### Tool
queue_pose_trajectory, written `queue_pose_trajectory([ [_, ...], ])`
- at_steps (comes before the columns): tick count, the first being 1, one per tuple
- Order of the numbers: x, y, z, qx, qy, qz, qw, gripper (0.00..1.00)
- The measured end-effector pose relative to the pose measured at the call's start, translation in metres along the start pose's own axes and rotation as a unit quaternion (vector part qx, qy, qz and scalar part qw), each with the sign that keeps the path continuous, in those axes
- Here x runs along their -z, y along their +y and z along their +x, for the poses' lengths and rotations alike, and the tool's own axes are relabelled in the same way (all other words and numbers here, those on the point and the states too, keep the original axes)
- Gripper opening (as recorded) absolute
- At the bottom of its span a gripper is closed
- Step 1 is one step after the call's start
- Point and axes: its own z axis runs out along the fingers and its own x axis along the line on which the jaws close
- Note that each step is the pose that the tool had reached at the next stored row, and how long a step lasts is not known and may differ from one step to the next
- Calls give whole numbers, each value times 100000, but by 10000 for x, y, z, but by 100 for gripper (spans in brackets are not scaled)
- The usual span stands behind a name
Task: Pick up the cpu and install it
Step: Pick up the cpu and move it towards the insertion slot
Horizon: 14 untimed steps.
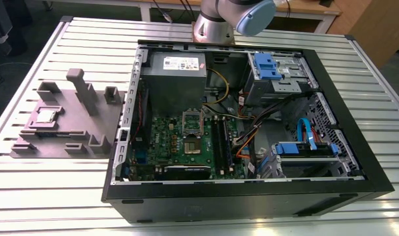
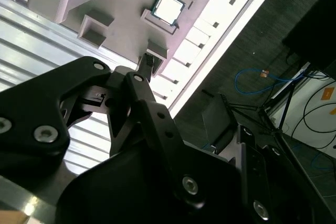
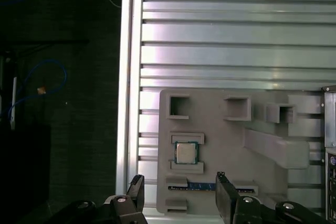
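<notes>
The claw (image 3: 179,178) hung released over the grey holder tray (image 3: 220,145). Its two black fingers (image 3: 224,195) were spread apart with nothing between them. The cpu (image 3: 185,153) lay flat in a shallow recess of that tray, silver top up, between two low raised ledges and clear of the fingers. In the exterior view the tray rested on the slatted metal bench (image 1: 48,196), and the open computer case (image 1: 252,196) stood just beside the tray, on the exterior view's right of it. The robot arm (image 1: 235,17) rose beyond the case's far edge.
</notes>
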Motion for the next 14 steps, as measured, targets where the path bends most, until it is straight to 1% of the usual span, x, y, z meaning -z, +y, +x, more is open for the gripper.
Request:
queue_pose_trajectory([
  [6,-43,-4,-1,0,0,0,100000,65],
  [14,-67,-5,-2,-2,2,1,100000,65],
])
